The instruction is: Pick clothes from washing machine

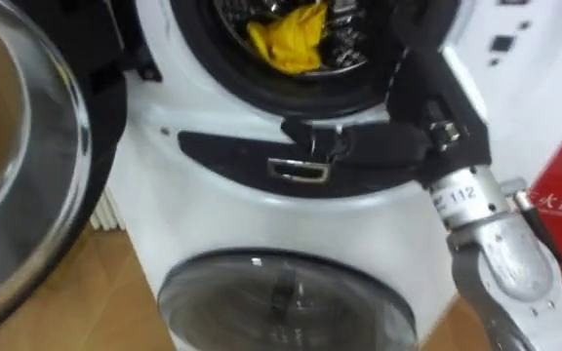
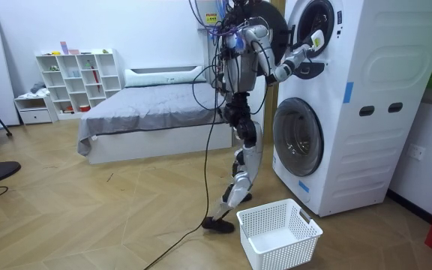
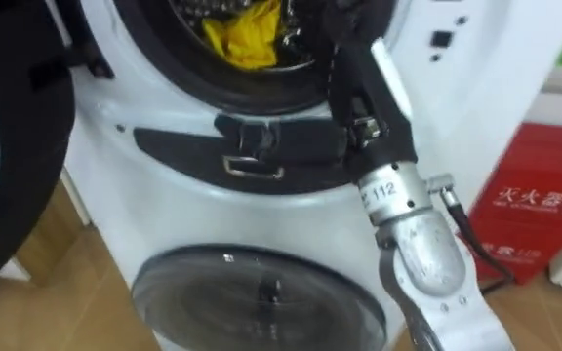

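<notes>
while the right arm reaches into the upper drum (image 1: 224,70): nothing is out of the washing machine (image 1: 242,224) yet; i judge the task to be at its first pick.
yellow cloth (image 1: 286,37): lies bunched in the upper drum, low in the opening, just left of the arm.
right robot hand (image 1: 420,68): dark, inside the drum mouth on its right side, near the cloth; open, not grasping.
upper door (image 1: 18,166): swung open to the robot's left.
lower door (image 1: 286,302): closed.
basket (image 2: 265,212): white, on the floor (image 2: 126,210) beside the robot's feet, near the foot of the machine; looks empty.
stance: robot stands upright facing the machine, right arm raised to the drum.
left to do: take hold of the cloth, draw it out, probably drop it in the basket; then any further pieces.
hard to make out: dark shapes right of the yellow cloth, garment or drum part, unclear; the drum's upper half is cut off; contact between hand and cloth cannot be judged.
</notes>
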You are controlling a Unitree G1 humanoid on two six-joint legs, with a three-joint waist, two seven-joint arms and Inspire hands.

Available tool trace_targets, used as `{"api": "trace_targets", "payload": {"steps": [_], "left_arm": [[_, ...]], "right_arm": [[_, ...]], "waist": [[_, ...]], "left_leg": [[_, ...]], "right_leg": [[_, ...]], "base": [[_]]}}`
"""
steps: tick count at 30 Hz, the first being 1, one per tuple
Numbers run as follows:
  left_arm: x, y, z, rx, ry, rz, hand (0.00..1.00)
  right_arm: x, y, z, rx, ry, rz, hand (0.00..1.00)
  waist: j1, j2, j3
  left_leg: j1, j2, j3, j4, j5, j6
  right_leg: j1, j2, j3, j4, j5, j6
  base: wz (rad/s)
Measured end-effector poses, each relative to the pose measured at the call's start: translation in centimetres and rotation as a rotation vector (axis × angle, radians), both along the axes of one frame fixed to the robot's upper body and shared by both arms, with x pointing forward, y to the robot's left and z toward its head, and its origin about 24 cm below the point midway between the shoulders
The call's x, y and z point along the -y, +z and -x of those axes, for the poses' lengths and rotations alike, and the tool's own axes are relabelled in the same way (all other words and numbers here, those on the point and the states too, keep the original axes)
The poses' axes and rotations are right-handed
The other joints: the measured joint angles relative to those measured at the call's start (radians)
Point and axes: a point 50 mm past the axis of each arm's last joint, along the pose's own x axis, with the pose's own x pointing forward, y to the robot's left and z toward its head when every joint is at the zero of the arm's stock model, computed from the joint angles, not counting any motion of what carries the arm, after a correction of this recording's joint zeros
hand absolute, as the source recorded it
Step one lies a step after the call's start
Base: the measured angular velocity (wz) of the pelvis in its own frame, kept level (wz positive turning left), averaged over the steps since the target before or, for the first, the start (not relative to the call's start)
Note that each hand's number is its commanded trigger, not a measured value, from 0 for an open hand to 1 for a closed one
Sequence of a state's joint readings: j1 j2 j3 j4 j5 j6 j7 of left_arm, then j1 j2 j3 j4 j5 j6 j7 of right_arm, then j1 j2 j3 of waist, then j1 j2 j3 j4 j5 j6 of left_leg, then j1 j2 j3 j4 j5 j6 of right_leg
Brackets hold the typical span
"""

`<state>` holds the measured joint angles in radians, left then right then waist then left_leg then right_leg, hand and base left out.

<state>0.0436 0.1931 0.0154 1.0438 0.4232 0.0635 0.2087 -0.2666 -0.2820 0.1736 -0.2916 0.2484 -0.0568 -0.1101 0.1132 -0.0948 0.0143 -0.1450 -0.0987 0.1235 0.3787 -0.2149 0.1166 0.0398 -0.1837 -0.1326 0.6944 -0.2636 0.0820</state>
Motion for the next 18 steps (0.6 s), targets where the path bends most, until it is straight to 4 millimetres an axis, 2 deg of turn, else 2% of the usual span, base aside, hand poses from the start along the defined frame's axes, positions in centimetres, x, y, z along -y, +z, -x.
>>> {"api": "trace_targets", "payload": {"steps": [1,2,3,4,5,6,7,8,9,10,12,16,18], "left_arm": [[0.0,0.1,-0.4,0.014,-0.002,-0.009,0.00],[0.0,0.2,-0.6,0.020,-0.004,-0.011,0.00],[0.0,0.3,-1.0,0.034,-0.012,-0.014,0.00],[0.0,0.4,-1.0,0.038,-0.016,-0.015,0.00],[0.0,0.4,-1.1,0.044,-0.019,-0.013,0.00],[0.0,0.3,-1.0,0.046,-0.022,-0.011,0.00],[0.0,0.2,-0.4,0.036,-0.021,-0.009,0.00],[0.0,0.1,0.0,0.025,-0.018,-0.010,0.00],[-0.1,-0.1,0.9,0.004,-0.011,-0.012,0.00],[-0.4,-0.3,2.2,-0.028,0.003,-0.018,0.00],[-0.7,-0.7,3.9,-0.079,0.025,-0.030,0.00],[-1.1,-1.2,7.7,-0.203,0.074,-0.034,0.00],[-1.1,-1.3,8.4,-0.223,0.078,-0.027,0.00]], "right_arm": [[0.2,-0.7,0.6,0.003,-0.004,0.003,0.00],[0.2,-0.8,0.7,0.007,0.002,0.017,0.00],[0.2,-0.8,0.8,0.000,0.013,0.033,0.00],[0.2,-1.1,0.9,-0.014,0.019,0.039,0.00],[0.2,-1.2,0.8,-0.023,0.022,0.043,0.00],[0.2,-1.3,0.8,-0.037,0.026,0.049,0.00],[0.1,-1.5,0.7,-0.054,0.035,0.053,0.00],[0.2,-1.6,0.7,-0.066,0.039,0.052,0.00],[0.2,-1.8,0.7,-0.091,0.049,0.049,0.00],[0.1,-1.9,0.7,-0.101,0.067,0.046,0.00],[0.3,-1.9,0.7,-0.105,0.082,0.043,0.00],[0.4,-2.0,0.6,-0.117,0.090,0.044,0.00],[0.5,-2.1,0.5,-0.125,0.094,0.037,0.00]], "waist": [[-0.010,0.010,0.0034],[-0.013,0.015,0.0032],[-0.024,0.025,0.0040],[-0.034,0.028,0.0059],[-0.040,0.029,0.0061],[-0.043,0.029,0.0060],[-0.043,0.029,0.0060],[-0.044,0.029,0.0042],[-0.039,0.037,-0.0062],[-0.030,0.042,-0.0138],[-0.021,0.054,-0.0083],[-0.016,0.053,-0.0084],[-0.004,0.048,-0.0092]], "left_leg": [[0.026,0.002,-0.009,-0.028,-0.001,0.002],[0.035,0.007,-0.010,-0.039,-0.001,0.002],[0.052,0.020,-0.018,-0.055,-0.001,0.003],[0.069,0.026,-0.019,-0.075,0.001,0.004],[0.077,0.029,-0.019,-0.078,0.001,0.004],[0.090,0.033,-0.018,-0.085,0.001,0.004],[0.106,0.033,-0.013,-0.092,0.001,0.003],[0.117,0.032,-0.014,-0.096,0.001,0.002],[0.134,0.034,-0.019,-0.113,0.003,-0.002],[0.145,0.041,-0.020,-0.128,0.008,-0.009],[0.156,0.052,-0.021,-0.143,0.014,-0.015],[0.157,0.066,-0.027,-0.145,0.019,-0.026],[0.155,0.070,-0.028,-0.146,0.021,-0.032]], "right_leg": [[-0.014,0.009,0.008,0.012,-0.014,-0.005],[-0.028,0.015,0.014,0.009,-0.038,-0.013],[-0.060,0.043,0.022,-0.019,-0.074,-0.025],[-0.095,0.064,0.024,-0.065,-0.082,-0.029],[-0.107,0.071,0.021,-0.101,-0.082,-0.029],[-0.123,0.087,0.030,-0.199,-0.073,-0.034],[-0.133,0.102,0.049,-0.295,-0.016,-0.045],[-0.134,0.107,0.051,-0.317,0.041,-0.050],[-0.124,0.117,0.049,-0.336,0.071,-0.064],[-0.105,0.130,0.048,-0.373,0.093,-0.069],[-0.077,0.145,0.046,-0.419,0.121,-0.075],[-0.051,0.163,0.047,-0.467,0.144,-0.086],[-0.047,0.168,0.049,-0.485,0.148,-0.089]], "base": [[-0.22],[-0.21],[-0.14],[-0.04],[0.00],[0.00],[0.05],[0.05],[-0.07],[-0.11],[-0.07],[0.03],[0.00]]}}
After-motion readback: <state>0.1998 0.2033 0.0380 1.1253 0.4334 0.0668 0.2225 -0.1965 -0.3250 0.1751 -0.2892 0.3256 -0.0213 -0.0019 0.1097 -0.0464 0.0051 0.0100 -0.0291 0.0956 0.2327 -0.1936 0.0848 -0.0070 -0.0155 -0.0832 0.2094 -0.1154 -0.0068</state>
